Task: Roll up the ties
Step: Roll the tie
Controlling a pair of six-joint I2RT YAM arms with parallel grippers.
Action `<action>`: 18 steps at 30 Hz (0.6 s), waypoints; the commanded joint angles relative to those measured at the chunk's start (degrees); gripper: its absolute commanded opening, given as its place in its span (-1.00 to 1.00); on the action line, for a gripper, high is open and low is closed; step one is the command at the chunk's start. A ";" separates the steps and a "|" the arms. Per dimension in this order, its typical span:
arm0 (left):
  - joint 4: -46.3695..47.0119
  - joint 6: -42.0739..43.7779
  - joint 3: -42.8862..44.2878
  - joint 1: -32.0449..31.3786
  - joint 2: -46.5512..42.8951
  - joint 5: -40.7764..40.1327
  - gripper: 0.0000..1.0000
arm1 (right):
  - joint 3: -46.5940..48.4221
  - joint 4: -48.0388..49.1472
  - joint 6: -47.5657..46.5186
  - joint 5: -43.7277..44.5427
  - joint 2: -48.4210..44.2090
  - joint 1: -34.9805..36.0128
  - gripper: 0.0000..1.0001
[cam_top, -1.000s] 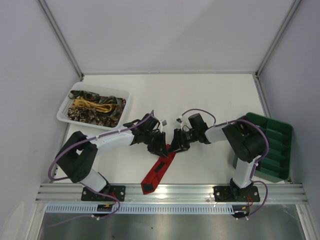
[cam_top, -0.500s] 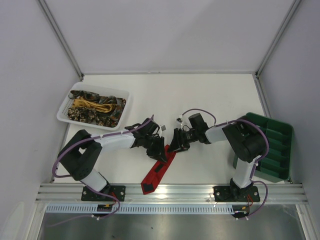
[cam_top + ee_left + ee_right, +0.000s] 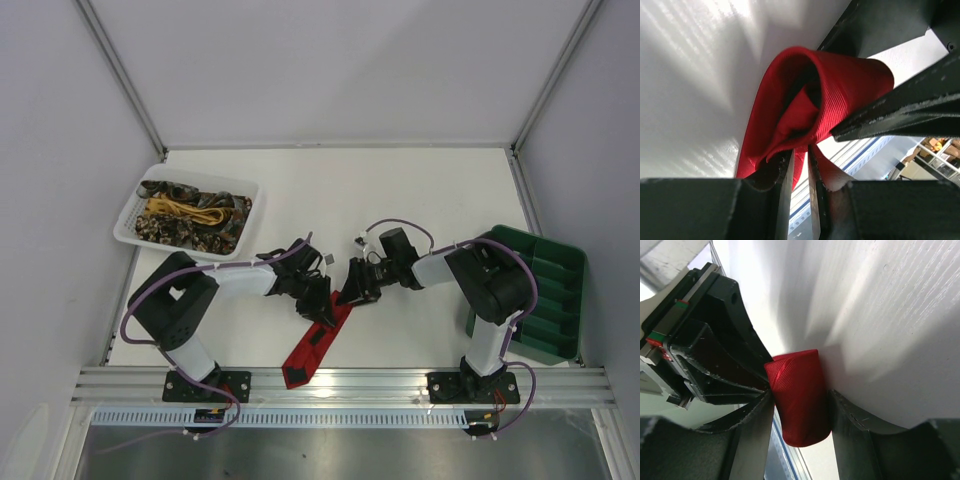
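Observation:
A bright red tie [image 3: 310,350] lies on the white table, its wide pointed end with dark backing toward the front rail. Its upper end is rolled into a short roll between the two grippers. My right gripper [image 3: 350,292] is half open around this roll [image 3: 796,375], one finger on each side. My left gripper [image 3: 320,305] meets it from the left. Its jaws stand nearly together, pinching the red fabric [image 3: 840,95] at the roll's open end. Brown-gold patterned and yellow ties [image 3: 190,215] lie heaped in the basket.
The white mesh basket [image 3: 128,228] stands at the back left. The green compartment tray [image 3: 550,290] stands at the right edge, beside the right arm. The aluminium rail [image 3: 340,383] runs along the front, under the tie's tip.
My left gripper has slid a little nearer and lower along the tie, and its arm has swung right. The right gripper holds almost the same place on the roll.

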 commanded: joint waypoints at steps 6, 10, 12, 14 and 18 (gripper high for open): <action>3.62 0.75 1.28 -0.06 2.25 -0.95 -0.55 | -1.20 1.71 -0.46 0.49 0.24 1.38 0.04; 3.53 0.75 1.81 -0.06 2.25 -1.13 -0.56 | -2.25 3.47 0.77 0.75 0.24 1.56 0.03; 3.53 0.75 1.64 -0.06 1.90 -1.48 -0.56 | -2.78 3.65 0.86 1.19 -0.02 1.56 0.03; 3.53 0.58 0.94 -0.06 1.55 -1.39 -0.56 | -3.57 3.83 0.77 1.46 -0.46 1.56 0.01; 3.88 0.40 -0.47 -0.06 0.93 -1.65 -0.56 | -4.54 6.89 2.09 0.58 -0.38 1.56 -0.09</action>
